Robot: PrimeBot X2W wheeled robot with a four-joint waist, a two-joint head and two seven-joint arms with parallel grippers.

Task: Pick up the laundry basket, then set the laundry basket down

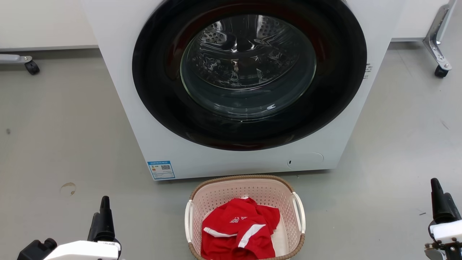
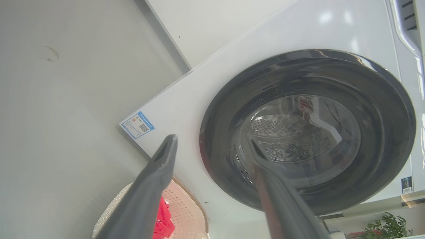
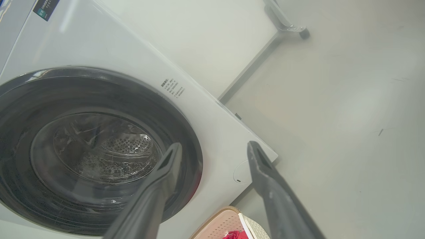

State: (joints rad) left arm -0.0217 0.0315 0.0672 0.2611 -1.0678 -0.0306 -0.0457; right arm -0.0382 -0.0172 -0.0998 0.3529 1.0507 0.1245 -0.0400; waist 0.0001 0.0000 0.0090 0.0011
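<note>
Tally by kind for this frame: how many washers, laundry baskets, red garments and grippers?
washer: 1
laundry basket: 1
red garment: 1
grippers: 2 (left gripper, right gripper)
Total: 5

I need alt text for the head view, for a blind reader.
A pink laundry basket holding a red shirt stands on the floor before a white washer; the left end effector and right end effector flank it, touching nothing.
</note>
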